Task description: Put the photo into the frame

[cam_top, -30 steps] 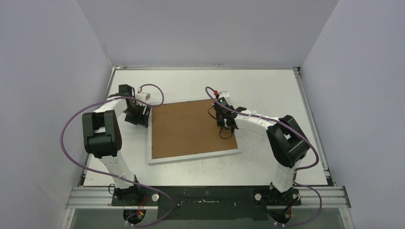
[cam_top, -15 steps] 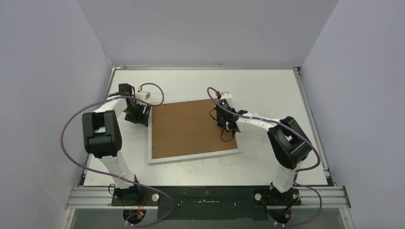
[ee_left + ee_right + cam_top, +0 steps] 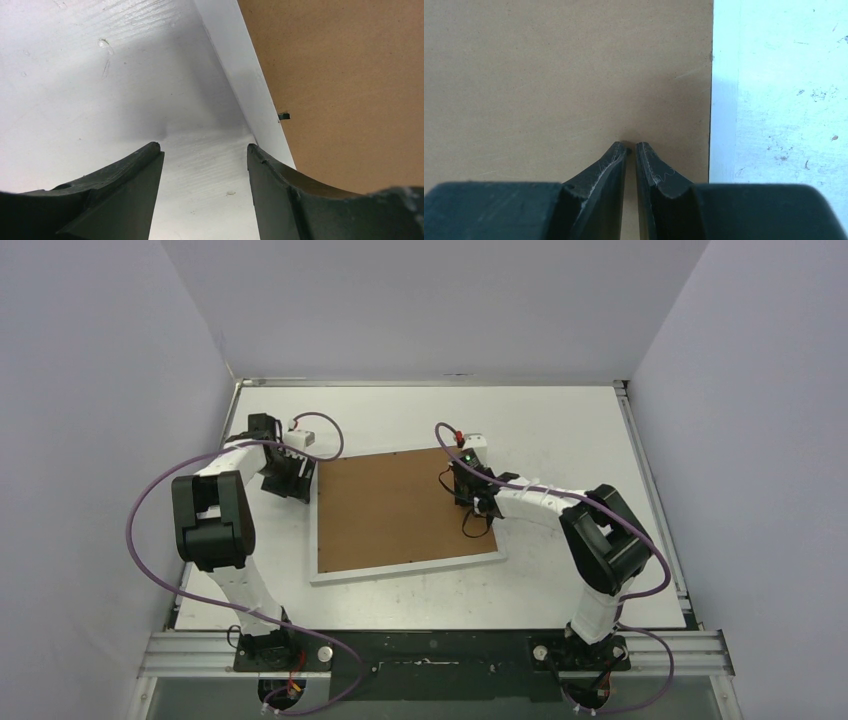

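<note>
The white frame [image 3: 400, 570] lies flat mid-table with a brown backing board [image 3: 395, 508] covering its whole opening. The photo is hidden. My left gripper [image 3: 293, 483] is low over the table just outside the frame's left edge [image 3: 240, 75], open, with bare table between its fingers [image 3: 205, 150]. My right gripper [image 3: 466, 495] is on the board near the frame's right edge [image 3: 723, 100]. Its jaws [image 3: 631, 146] are shut to a thin slit, tips down on the board [image 3: 549, 75], with a tiny dark speck at the tips.
A small black tab [image 3: 284, 116] sticks out over the board by the frame's left edge. White walls enclose the table on the left, back and right. Purple cables loop from both arms. Both arm bases stand at the near edge.
The right gripper has barely moved on the board's right part. The left arm has barely moved.
</note>
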`<state>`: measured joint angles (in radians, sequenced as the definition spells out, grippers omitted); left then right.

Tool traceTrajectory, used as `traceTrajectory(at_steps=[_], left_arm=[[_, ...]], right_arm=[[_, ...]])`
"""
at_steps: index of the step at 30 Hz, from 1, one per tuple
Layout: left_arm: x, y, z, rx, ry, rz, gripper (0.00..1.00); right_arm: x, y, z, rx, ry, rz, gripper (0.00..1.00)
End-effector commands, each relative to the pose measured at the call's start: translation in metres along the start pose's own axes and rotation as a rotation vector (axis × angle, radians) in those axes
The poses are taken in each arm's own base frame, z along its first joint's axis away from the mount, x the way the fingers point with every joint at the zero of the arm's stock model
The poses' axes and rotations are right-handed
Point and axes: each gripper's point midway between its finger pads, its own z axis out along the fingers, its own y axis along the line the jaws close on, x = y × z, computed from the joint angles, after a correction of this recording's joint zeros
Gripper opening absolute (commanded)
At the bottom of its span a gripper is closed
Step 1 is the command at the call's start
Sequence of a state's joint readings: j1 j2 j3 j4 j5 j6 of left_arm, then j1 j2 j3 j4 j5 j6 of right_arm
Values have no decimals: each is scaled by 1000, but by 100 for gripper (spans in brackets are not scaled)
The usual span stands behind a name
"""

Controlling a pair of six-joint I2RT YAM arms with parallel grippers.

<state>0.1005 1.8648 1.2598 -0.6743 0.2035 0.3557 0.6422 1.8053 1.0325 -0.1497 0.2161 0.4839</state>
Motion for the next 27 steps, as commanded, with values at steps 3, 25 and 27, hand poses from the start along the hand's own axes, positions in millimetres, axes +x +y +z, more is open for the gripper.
traceTrajectory(at_steps=[3, 25, 27], left_arm=[[-23, -12, -10, 67, -76, 21, 61], [-27, -9, -20, 88, -102, 12, 61], [-26, -8, -20, 86, -100, 9, 60]], right_arm=[[167, -51, 1, 129, 512, -86, 15], [58, -23, -60, 33, 291, -33, 20], [66, -29, -61, 54, 309, -47, 17]])
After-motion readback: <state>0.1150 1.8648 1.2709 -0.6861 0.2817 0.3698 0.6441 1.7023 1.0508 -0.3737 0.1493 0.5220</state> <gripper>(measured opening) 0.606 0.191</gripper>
